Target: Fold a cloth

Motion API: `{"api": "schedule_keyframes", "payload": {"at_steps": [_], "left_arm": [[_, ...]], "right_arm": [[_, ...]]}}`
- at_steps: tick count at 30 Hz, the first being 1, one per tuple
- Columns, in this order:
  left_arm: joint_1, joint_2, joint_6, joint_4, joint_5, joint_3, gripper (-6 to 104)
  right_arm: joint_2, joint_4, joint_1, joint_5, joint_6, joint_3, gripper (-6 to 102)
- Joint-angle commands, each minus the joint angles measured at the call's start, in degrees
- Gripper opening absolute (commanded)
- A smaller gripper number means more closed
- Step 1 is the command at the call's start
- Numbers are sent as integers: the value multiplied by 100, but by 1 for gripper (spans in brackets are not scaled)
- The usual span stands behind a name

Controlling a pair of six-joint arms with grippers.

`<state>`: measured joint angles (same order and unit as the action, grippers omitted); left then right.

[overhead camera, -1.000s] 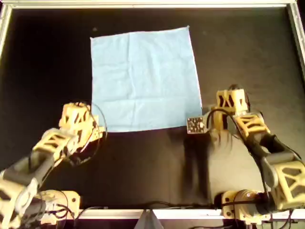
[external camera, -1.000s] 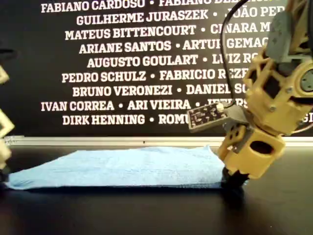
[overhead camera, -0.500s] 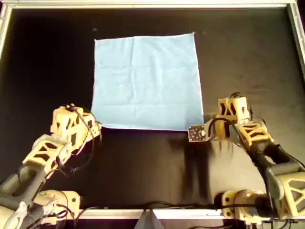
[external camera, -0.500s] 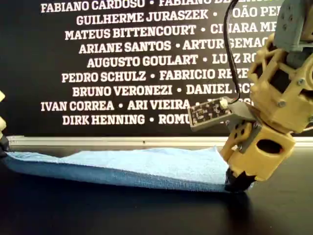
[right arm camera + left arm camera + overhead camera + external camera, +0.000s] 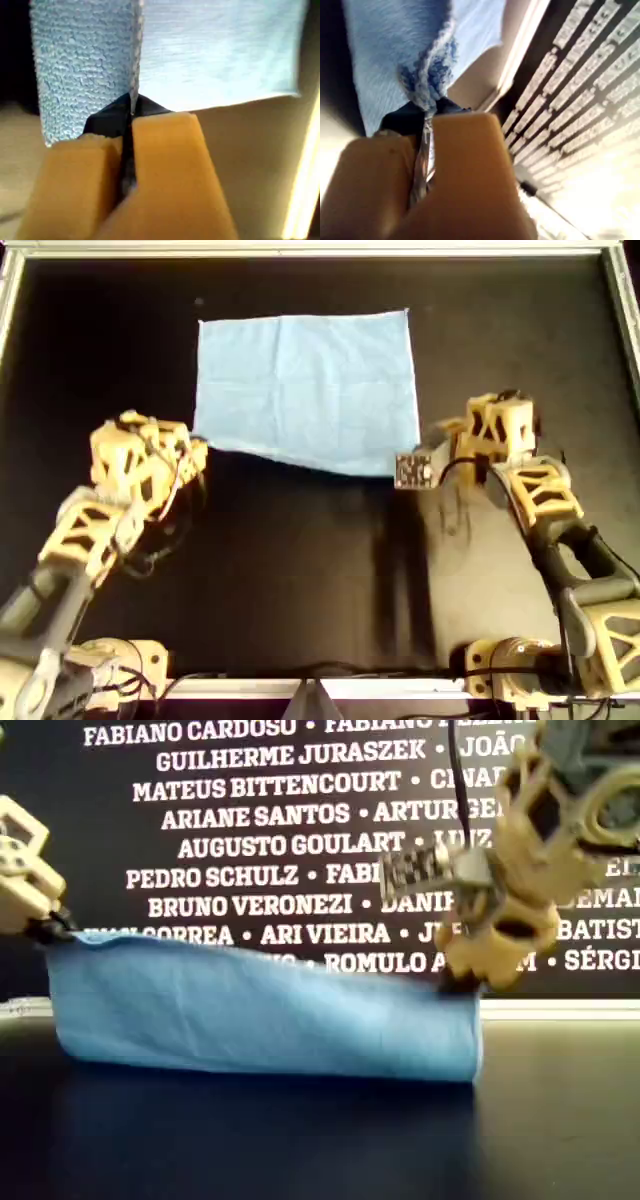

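Cloth (image 5: 305, 380): light blue, near edge raised off the black table (image 5: 300, 580). Left gripper (image 5: 192, 448) pinches one raised corner. Right gripper (image 5: 425, 462) pinches the other.

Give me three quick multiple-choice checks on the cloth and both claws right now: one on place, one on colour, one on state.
1. Where is the cloth's lifted edge in the overhead view?
A. The far edge, by the top rail
B. The near edge, between the two claws
C. No edge is lifted

2. What colour is the cloth?
A. Light blue
B. White
C. Green

3. What state are the claws in?
A. Both open
B. One open, one shut
C. Both shut on the cloth

Answers:
1. B: the cloth hangs raised between the left claw and the right claw, as the exterior view shows.
2. A: it is plain light blue in every view.
3. C: each wrist view shows the jaws pinched on a fabric corner.
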<state>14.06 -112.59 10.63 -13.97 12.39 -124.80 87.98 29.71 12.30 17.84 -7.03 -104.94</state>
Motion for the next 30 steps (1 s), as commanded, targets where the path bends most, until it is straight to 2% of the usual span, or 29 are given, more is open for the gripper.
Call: {"api": "schedule_keyframes", "payload": {"at_steps": [1,17,23,30], "left_arm": [[-167,413,-26,132,18,773,-1],[-185,3437,-26,132,18,3894,-1],[-457,4746,-26,123,18,5388,-1],[-475,5607,-26,123,18,6548,-1]], "right_arm": [[-9,-237,18,-44,62,817,0],[-3120,-237,-9,-44,97,4289,0],[-4280,-237,-18,-44,105,5801,0],[-5379,-237,-35,-44,105,7506,0]]}}
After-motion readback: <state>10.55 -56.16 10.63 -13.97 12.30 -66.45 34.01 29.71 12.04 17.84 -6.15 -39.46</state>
